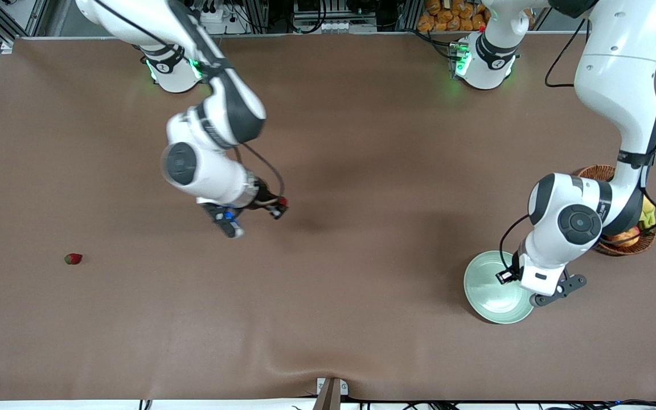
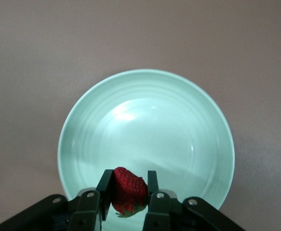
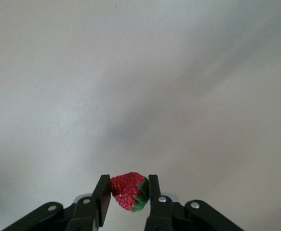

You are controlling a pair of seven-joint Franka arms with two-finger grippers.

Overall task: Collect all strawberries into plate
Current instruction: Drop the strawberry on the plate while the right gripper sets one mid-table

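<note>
My left gripper hangs over the pale mint-green plate, which lies toward the left arm's end of the table. In the left wrist view the gripper is shut on a red strawberry above the plate, which holds nothing. My right gripper is up over the bare middle of the table, shut on a second strawberry. That berry shows between the right gripper's fingers in the right wrist view. A third strawberry lies on the table toward the right arm's end.
A brown wicker basket with fruit stands beside the plate, farther from the front camera, partly hidden by the left arm. The table is covered by a brown mat.
</note>
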